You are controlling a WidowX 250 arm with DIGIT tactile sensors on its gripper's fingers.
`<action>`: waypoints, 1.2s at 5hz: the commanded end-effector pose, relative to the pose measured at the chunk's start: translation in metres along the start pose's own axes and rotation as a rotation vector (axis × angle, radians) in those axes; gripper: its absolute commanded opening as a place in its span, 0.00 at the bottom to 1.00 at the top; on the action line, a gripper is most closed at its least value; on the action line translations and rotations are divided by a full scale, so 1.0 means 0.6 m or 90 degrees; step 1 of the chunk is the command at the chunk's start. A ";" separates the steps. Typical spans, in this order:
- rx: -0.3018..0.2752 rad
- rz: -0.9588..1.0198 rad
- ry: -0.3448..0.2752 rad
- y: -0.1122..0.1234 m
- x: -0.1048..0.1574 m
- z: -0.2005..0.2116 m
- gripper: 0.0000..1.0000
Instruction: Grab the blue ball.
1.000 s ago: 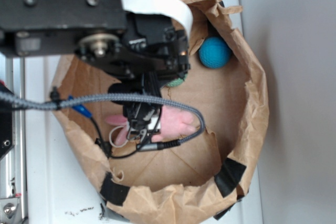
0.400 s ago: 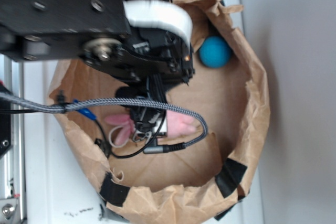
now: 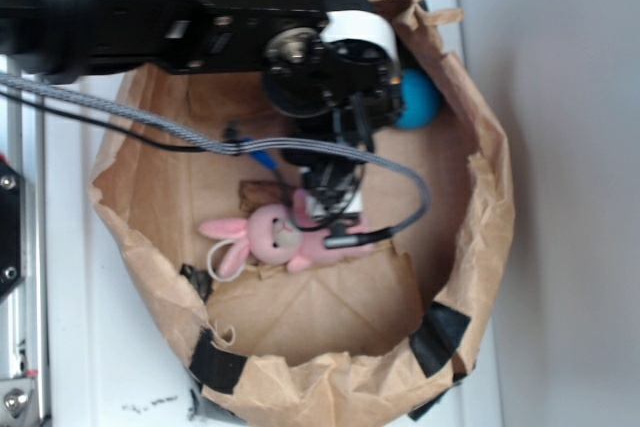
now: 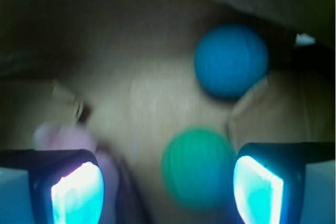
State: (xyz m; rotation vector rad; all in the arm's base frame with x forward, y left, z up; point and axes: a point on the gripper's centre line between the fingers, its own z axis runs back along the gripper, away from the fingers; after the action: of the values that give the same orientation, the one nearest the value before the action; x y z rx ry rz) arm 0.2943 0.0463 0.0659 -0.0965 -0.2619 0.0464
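Gripper (image 4: 168, 187) spread wide above the floor of the paper bag (image 3: 480, 247).
The green ball (image 4: 198, 167) sits between its fingers; beyond it the blue ball (image 4: 231, 60) lies against the bag's wall, bare floor left of both, pink bunny (image 3: 275, 237) opposite.

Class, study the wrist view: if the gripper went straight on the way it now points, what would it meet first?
Probably the green ball, sitting low between the open gripper's fingers; the blue ball lies farther on. Blur makes depth uncertain.
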 end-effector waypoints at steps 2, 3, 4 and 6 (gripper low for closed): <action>0.025 0.045 -0.067 -0.020 0.062 0.000 1.00; 0.039 0.050 -0.093 -0.028 0.062 -0.026 1.00; 0.046 0.048 -0.099 -0.029 0.060 -0.030 1.00; 0.094 0.143 -0.083 -0.026 0.064 -0.052 1.00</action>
State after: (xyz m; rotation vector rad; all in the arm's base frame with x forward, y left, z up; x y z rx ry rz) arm 0.3292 0.0338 0.0330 0.0317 -0.3208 0.2937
